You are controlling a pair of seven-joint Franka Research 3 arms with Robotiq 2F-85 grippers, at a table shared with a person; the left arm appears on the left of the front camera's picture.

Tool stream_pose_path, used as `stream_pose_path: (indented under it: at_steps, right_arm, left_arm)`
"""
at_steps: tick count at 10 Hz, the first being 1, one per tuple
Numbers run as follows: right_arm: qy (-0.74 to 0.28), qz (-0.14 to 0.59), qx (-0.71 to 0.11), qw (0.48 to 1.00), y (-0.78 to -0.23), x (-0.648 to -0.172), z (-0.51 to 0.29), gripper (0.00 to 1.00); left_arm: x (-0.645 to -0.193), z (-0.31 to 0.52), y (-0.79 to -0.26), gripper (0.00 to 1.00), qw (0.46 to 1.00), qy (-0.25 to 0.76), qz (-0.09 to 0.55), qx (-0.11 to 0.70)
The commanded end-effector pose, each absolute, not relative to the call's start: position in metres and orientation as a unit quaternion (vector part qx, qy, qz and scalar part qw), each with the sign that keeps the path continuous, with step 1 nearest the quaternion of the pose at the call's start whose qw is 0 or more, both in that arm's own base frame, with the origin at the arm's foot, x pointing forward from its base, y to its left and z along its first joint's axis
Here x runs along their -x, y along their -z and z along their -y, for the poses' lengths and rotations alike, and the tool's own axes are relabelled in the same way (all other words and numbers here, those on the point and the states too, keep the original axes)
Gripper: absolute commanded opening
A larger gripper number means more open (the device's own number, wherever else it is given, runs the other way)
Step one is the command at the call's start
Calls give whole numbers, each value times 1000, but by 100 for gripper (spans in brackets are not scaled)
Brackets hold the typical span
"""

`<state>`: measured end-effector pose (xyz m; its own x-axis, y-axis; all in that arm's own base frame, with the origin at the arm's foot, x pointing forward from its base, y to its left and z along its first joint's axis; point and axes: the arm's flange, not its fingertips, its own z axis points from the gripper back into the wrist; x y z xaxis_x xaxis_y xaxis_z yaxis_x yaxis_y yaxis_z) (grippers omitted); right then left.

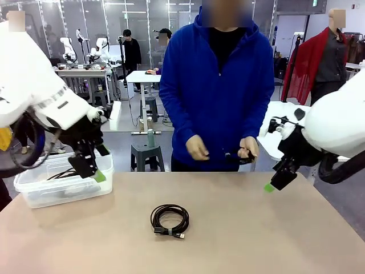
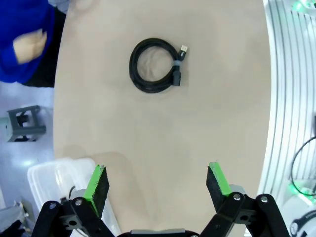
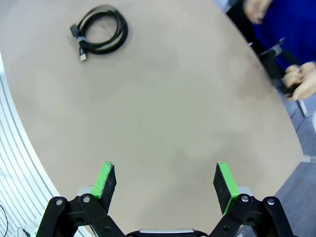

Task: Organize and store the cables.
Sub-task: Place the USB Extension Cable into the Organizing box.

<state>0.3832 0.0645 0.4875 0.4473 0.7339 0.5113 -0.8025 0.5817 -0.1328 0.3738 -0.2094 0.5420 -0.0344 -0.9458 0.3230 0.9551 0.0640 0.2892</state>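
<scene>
One cable [image 1: 169, 220], a black coil with a small plug, lies flat on the tan table [image 1: 256, 240] near its middle. It shows as the coil [image 2: 154, 65] in the left wrist view and as the coil [image 3: 100, 34] in the right wrist view. The person's hands [image 1: 222, 149] hold another thin black cable [image 1: 235, 154] beyond the far edge. My left gripper [image 1: 98, 168] hangs open over the table beside the bin; its pads [image 2: 97, 183] have nothing between them. My right gripper [image 1: 272, 184] hovers open above the table's right side, its pads [image 3: 105, 180] wide apart.
A clear plastic bin [image 1: 34, 194] stands at the table's left edge with a black cord [image 1: 60, 173] inside; its corner [image 2: 47, 175] shows beside my left fingers. The person in a blue hoodie [image 1: 219, 85] stands at the far side. Bare tabletop surrounds the coil.
</scene>
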Motion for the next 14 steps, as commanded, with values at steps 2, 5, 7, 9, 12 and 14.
stream_pose_path:
  at_steps: [2, 5, 7, 9, 12, 14]
  right_arm:
    - [-436, 307, -72, 843, -480, -361, -46, 100]
    - [-431, 295, -67, 850, -504, -383, -44, 100]
    - [-431, 295, -67, 850, -504, -383, -44, 100]
    - [-431, 295, -67, 850, -504, -383, -44, 100]
    - [-448, 307, -80, 836, -544, -358, -14, 100]
    - [-439, 310, -71, 840, -564, -338, 26, 100]
  left_arm:
    - [-376, 219, -531, 100, 683, 691, 237, 30]
    - [-374, 222, -534, 100, 691, 688, 222, 17]
    - [-374, 222, -534, 100, 691, 688, 222, 17]
    - [-374, 222, -534, 100, 691, 688, 222, 17]
    - [-395, 253, -520, 100, 655, 722, 220, 43]
    - [-416, 273, -503, 100, 657, 724, 203, 54]
